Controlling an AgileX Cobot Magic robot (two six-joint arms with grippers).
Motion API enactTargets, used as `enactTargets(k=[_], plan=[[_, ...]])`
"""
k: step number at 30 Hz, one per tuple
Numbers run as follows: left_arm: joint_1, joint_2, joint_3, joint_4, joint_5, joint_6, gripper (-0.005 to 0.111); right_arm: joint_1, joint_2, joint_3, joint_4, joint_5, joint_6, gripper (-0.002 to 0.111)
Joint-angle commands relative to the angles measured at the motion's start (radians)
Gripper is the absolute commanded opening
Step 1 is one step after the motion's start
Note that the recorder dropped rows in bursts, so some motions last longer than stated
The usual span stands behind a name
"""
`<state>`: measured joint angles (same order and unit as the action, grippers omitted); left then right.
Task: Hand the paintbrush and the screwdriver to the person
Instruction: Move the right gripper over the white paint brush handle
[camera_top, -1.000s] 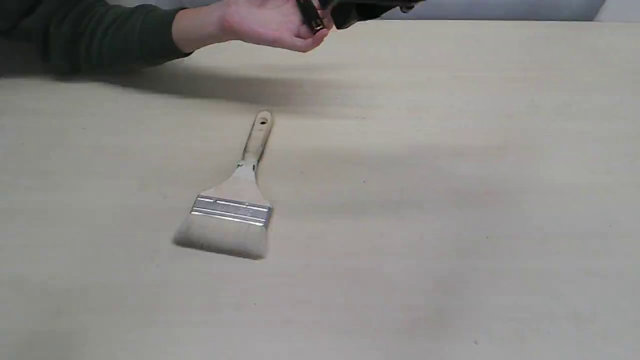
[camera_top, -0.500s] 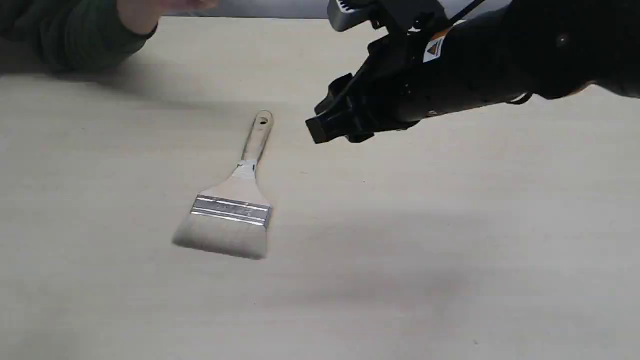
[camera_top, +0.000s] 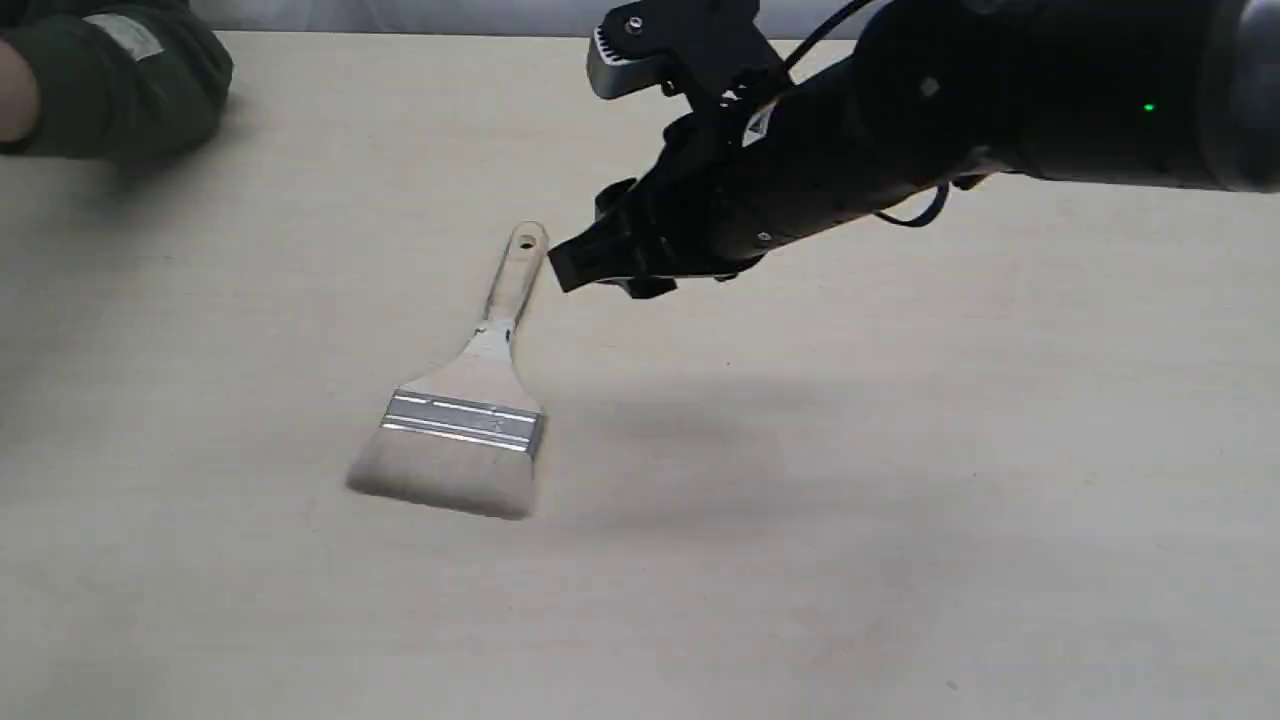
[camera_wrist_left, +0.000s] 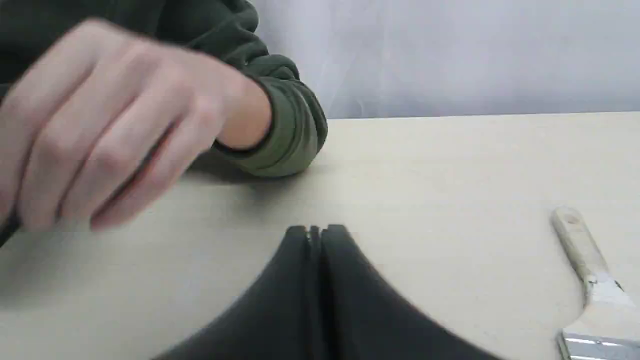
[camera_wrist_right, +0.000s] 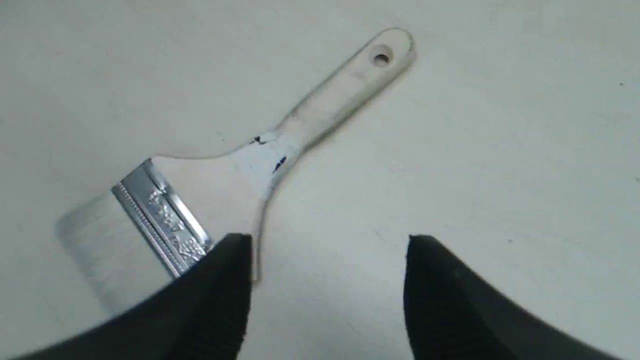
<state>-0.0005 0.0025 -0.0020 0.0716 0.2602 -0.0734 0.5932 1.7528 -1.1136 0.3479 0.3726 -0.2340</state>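
Paintbrush (camera_top: 465, 420) flat on table (camera_top: 900, 500). Right gripper (camera_wrist_right: 327, 240) hovers beside its handle, jaws wide apart, empty. Left gripper (camera_wrist_left: 316, 230) pressed closed, empty. Person's hand (camera_wrist_left: 115, 125) nearby.

High exterior view down on table (camera_top: 900, 520); close wrist views; paintbrush (camera_top: 478, 385) in all.

Robot lab bench, bare pale tabletop (camera_top: 900, 500), plain grey backdrop (camera_wrist_left: 475, 55), black robot arm (camera_top: 900, 130)
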Motion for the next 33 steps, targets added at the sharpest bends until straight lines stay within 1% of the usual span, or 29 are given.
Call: enactTargets(k=[1,3,9,18,28,33], plan=[[-0.007,-0.002,0.002,-0.002,-0.012,-0.002,0.000,0.002,0.041,-0.063,0.090,0.038,-0.073,0.051],[-0.007,-0.002,0.002,-0.002,-0.012,-0.002,0.000,0.002,0.073,-0.106,0.148,0.066,-0.105,0.051],[-0.007,-0.002,0.002,-0.002,-0.012,-0.002,0.000,0.002,0.158,-0.224,0.198,0.166,-0.098,0.051],[-0.007,-0.002,0.002,-0.002,-0.012,-0.002,0.000,0.004,0.309,-0.341,0.198,0.265,-0.004,0.051],[-0.007,-0.002,0.002,-0.002,-0.012,-0.002,0.000,0.028,0.429,-0.458,0.191,0.294,0.073,0.051],[-0.007,-0.002,0.002,-0.003,-0.009,-0.002,0.000,0.037,0.477,-0.528,0.108,0.339,0.191,0.051]])
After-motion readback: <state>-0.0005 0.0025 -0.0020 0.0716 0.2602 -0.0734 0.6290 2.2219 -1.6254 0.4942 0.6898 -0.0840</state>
